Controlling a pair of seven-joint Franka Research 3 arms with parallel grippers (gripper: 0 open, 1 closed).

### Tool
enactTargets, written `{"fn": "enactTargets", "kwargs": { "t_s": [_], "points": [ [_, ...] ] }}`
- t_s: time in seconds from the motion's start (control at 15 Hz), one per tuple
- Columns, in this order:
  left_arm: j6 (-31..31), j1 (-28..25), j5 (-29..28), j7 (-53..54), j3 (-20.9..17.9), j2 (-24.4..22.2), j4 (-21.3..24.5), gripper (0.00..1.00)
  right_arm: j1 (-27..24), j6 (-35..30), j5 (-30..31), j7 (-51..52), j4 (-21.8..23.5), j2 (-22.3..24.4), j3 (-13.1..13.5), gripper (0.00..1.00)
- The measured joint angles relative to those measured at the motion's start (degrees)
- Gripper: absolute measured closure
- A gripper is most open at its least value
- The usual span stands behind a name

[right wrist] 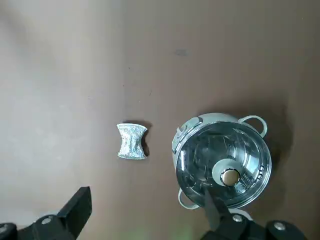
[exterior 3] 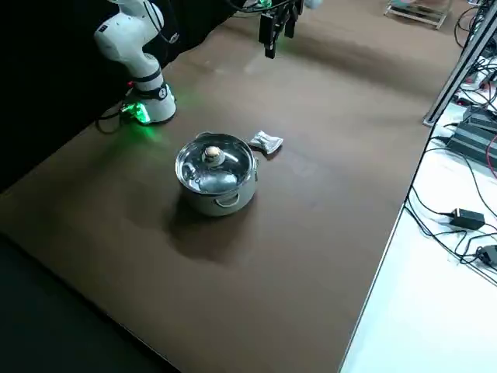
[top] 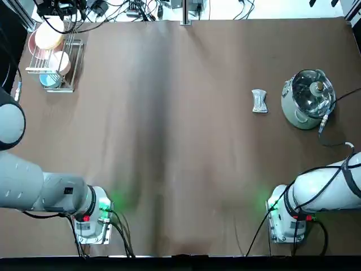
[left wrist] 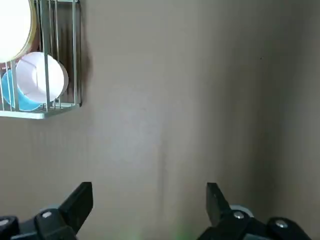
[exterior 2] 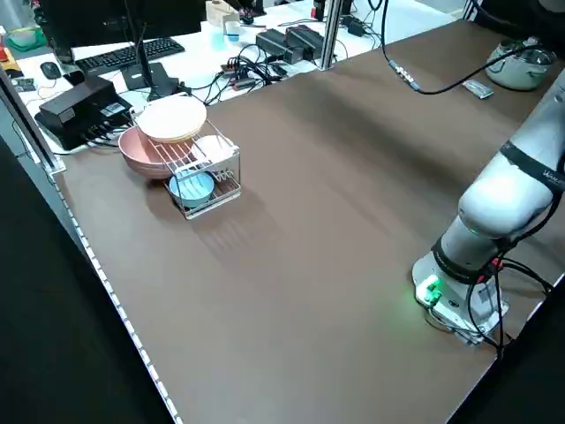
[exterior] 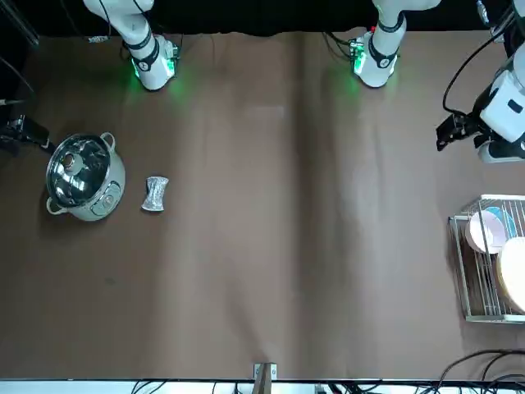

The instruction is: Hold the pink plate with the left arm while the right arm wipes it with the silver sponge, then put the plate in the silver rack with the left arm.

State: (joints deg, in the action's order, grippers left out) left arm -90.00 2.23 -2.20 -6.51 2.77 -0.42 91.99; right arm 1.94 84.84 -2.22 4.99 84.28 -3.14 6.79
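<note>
Pink plate (left wrist: 39, 79) tilted in silver rack (left wrist: 30, 115); left pincer (left wrist: 150, 189), right pincer (right wrist: 150, 194) open above table (top: 169, 141).

A pale pot (top: 300, 117) with a glass lid (exterior 3: 198, 175) sits toward the bench's right edge, nearer the far edge than the near one. By the far left corner, a pale yellow plate (exterior 2: 172, 117), a pink bowl (exterior 2: 139, 157) and a blue dish (exterior 2: 192, 189) are close together. Past the far edge, a white desk (exterior 3: 427, 311) carries a keyboard (exterior 2: 134, 56), a mouse (exterior 2: 50, 70), a black monitor (exterior 2: 88, 19) and tangled cables (exterior 2: 243, 71).
</note>
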Motion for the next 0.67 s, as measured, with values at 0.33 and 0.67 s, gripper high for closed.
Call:
{"fn": "enactTargets", "kwargs": {
  "t_s": [0.33,0.67],
  "points": [
    [-0.6,-0.2,0.0,1.1,-0.1,0.3,0.0,0.00,0.0,0.0,0.0,0.0,0.0,0.0,0.0,0.00],
    [-0.7,-0.2,0.0,1.3,0.0,0.4,0.0,0.00,0.2,0.0,1.3,0.0,0.0,0.0,-0.5,0.00]
  ]
}}
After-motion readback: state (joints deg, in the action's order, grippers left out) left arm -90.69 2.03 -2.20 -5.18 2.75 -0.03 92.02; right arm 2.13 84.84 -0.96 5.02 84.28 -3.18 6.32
